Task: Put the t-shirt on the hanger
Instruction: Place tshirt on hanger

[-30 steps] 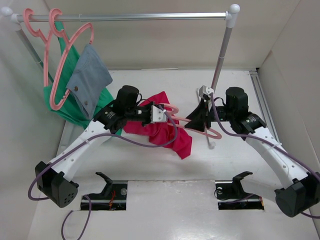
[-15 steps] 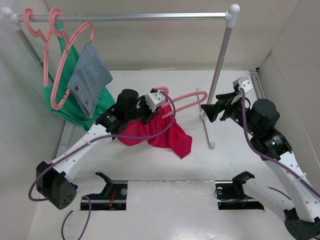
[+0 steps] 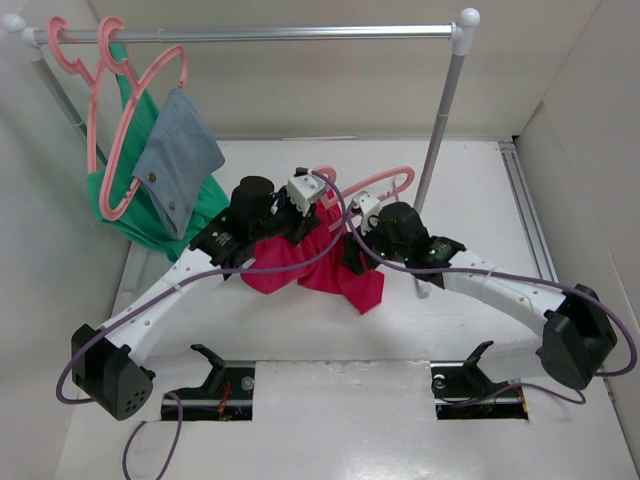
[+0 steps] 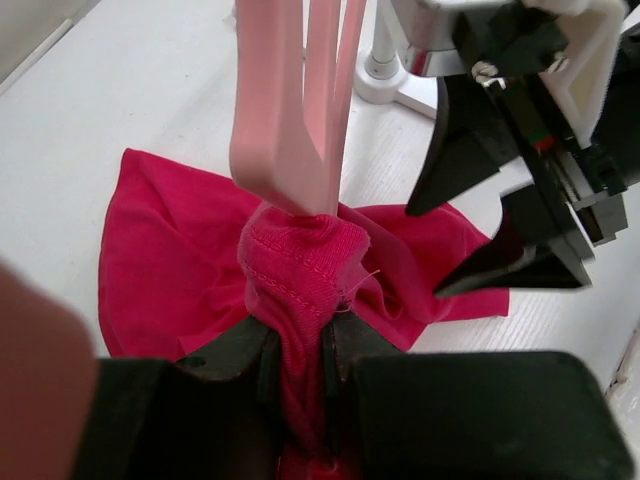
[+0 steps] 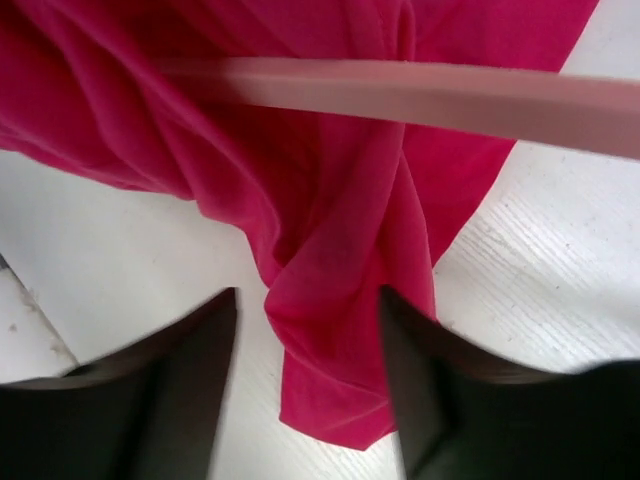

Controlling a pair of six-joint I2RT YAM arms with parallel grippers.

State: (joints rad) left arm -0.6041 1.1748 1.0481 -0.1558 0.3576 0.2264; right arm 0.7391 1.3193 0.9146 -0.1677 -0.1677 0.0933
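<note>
Left wrist | hanger [image 4: 290,100] foot buried in t-shirt [image 4: 170,260] | left claw [image 4: 300,348] pinching t-shirt | right claw [image 5: 305,300] wide, arrived from table's right edge

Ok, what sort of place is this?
Likely a robot lab cell, not a home: white panel walls box in the table, a small clothes rail stands on it, and two robot arms are mounted at its edge.
</note>
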